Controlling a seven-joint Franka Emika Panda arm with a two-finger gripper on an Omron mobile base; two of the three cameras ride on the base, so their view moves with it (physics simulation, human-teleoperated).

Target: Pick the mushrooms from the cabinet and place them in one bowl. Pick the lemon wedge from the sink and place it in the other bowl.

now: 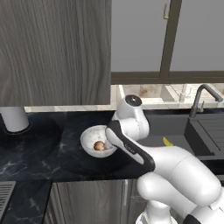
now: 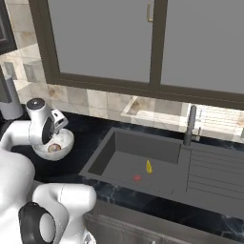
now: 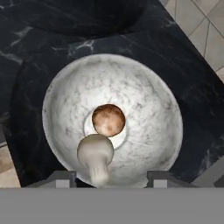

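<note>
The robot's two-finger tool hangs directly above a round white bowl with grey marbling, looking straight down into it. Its two dark finger tips stand apart at the bottom of the hand view, and nothing is clamped between them.

Two small mushrooms are in the marbled bowl. One shows a rounded reddish-brown cap facing up, sitting at the bowl's centre. The other is a pale tan mushroom lying tilted just beside the first, its cap touching or nearly touching the brown one and its pale stem pointing toward the tool, so its long axis runs from the bowl's middle out to the rim nearest the fingers.

In the left base view the bowl rests on the black marbled surface, below the grey wood-grain wall cabinet.

Further out, in the right base view, one tiny bright yellow lemon wedge lies on the floor of the dark grey matte sink, its long axis roughly front to back, near a small red item. A slim dark faucet stands at the basin's back edge.
</note>
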